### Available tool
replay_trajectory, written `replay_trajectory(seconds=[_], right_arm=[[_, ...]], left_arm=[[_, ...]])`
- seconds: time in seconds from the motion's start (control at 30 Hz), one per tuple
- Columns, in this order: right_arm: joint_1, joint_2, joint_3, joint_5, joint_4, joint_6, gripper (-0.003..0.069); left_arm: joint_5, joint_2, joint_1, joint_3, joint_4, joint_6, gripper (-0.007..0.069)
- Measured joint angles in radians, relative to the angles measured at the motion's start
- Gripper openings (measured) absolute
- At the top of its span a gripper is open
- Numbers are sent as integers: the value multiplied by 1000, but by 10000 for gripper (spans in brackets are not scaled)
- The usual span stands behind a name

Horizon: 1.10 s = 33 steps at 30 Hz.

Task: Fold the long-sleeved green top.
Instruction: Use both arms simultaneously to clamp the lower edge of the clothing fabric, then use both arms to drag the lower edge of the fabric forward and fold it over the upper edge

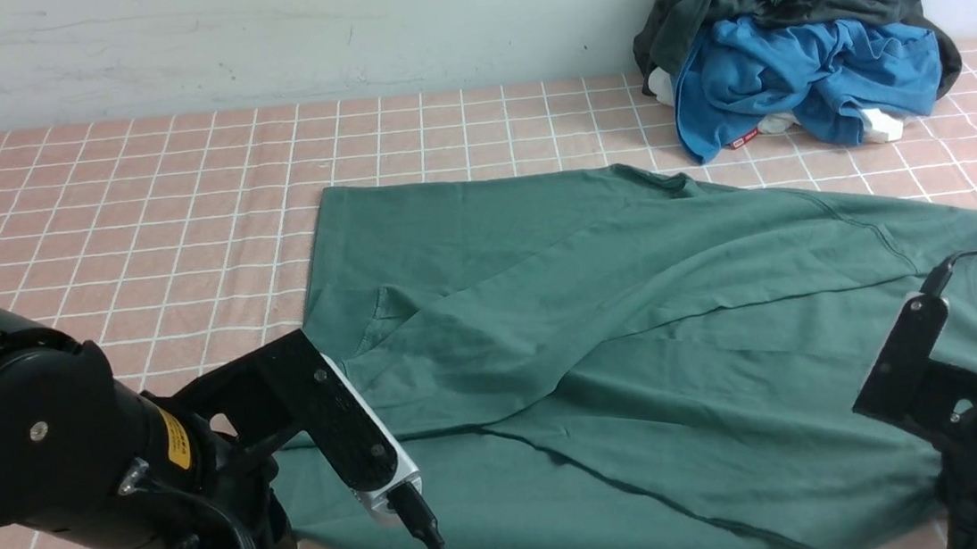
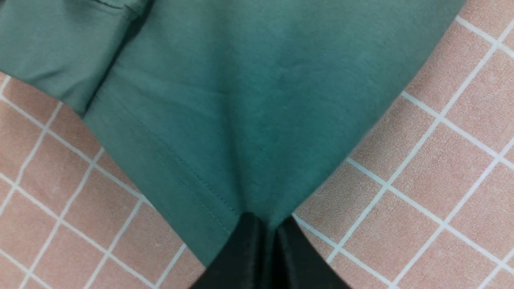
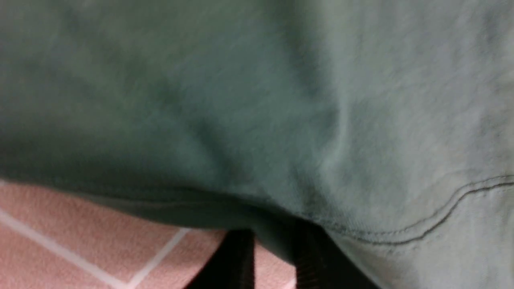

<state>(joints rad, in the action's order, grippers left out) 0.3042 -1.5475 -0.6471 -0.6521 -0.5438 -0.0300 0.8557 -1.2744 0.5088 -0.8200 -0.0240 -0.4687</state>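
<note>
Green top (image 1: 636,314) is lying spread on the checked tablecloth (image 1: 133,210). Left gripper (image 2: 267,224) is pinching a hem corner. Right gripper (image 3: 277,245) is meeting the edge (grip unclear), likely risking a one-sided slip and a skewed fold.

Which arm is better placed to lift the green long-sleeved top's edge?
Left, probably: the left claw is shut on a corner of the green long-sleeved fabric top; the right claw shows a finger gap.

Front view overlooks table (image 1: 177,206); both wrist views hug green top (image 2: 241,100).
</note>
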Motion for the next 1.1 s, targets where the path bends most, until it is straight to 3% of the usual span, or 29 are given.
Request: replay_trajectory(seconds=[0.13,0.3,0.5,0.63,0.77,0.9,1.1], right_arm=[[0,41,-43,-65,14,5,0],[0,123,-49,-139,22,5,-6],[0,242,-49,-231,-7,-2,-6],[-1,262,-49,-157,-116,5,-6],[-51,206,-101,36,-270,103,-6],[-128,67,-240,179,-383,181,-6],[-176,-216,-513,265,-451,199,-6]], left_arm=[[2,0,0,0,-1,12,8],[34,0,0,-6,-3,43,8],[115,-3,-15,-110,1,184,8],[35,-46,-72,-209,9,212,8],[-71,-197,-172,-369,9,243,8],[-116,-370,-236,-532,9,253,8],[-170,-677,-279,-812,24,257,8]])
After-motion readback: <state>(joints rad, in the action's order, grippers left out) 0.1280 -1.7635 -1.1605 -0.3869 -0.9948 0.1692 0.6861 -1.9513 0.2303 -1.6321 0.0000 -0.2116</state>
